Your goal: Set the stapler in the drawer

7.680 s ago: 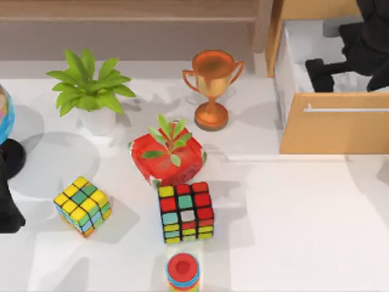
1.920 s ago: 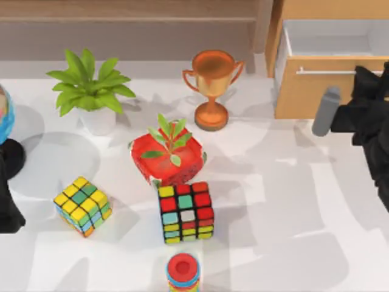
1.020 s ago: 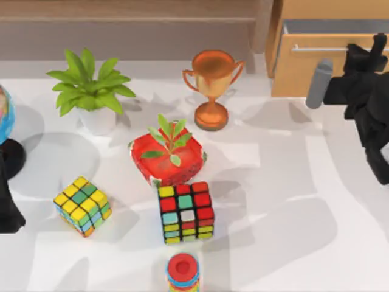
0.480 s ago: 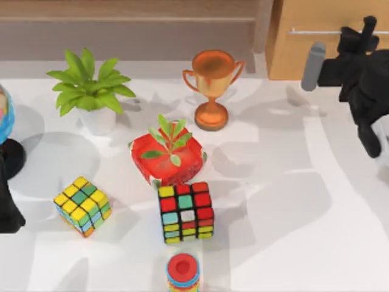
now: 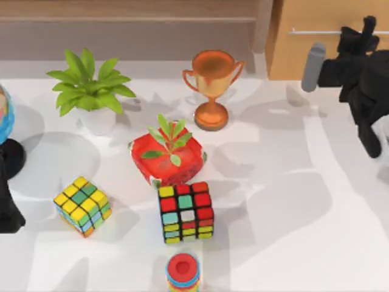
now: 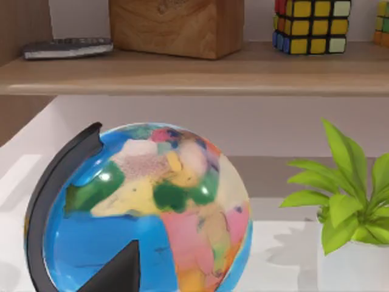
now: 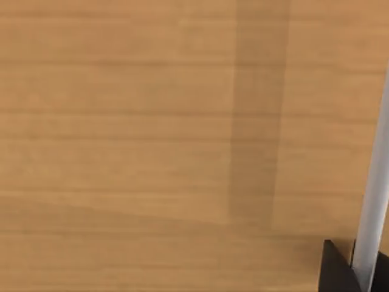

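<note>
Drawer (image 5: 331, 42) shut, front flush, at top right of tabletop (image 5: 285, 201) | stapler cannot be seen | right gripper (image 5: 363, 33) at the handle (image 5: 316, 31), jaws: cannot tell | left arm parked at left edge beside globe (image 6: 146, 213)

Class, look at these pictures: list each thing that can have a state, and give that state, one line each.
drawer: shut, none of its inside on show.
right gripper: at the drawer's handle.
left gripper: parked beside the globe, table's left edge.
trophy: upright.
potted plant: upright.
</note>
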Robot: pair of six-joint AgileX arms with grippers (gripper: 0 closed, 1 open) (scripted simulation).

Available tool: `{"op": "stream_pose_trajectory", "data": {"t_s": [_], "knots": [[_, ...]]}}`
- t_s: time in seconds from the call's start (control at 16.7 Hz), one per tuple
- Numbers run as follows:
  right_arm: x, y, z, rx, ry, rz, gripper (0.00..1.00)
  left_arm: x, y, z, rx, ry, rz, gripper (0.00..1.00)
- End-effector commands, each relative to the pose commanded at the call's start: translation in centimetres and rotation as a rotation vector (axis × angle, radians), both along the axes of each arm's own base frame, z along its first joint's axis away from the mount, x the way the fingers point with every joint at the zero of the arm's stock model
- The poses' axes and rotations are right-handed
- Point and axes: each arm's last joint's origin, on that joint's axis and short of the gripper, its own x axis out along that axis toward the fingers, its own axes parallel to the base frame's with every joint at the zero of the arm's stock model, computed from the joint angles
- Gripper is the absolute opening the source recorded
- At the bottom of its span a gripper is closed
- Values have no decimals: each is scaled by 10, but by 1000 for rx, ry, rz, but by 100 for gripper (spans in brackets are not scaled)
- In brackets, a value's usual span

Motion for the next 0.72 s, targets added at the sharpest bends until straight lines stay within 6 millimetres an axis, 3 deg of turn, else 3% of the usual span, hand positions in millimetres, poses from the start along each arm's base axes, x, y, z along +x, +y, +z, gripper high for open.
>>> {"op": "stream_pose_trajectory", "data": {"t_s": [0.54, 0.72], "knots": [[0, 0, 0, 0, 0, 0, 98, 0, 0, 0, 0, 0, 0, 100], [0, 0, 0, 0, 0, 0, 100, 0, 0, 0, 0, 0, 0, 100]]}}
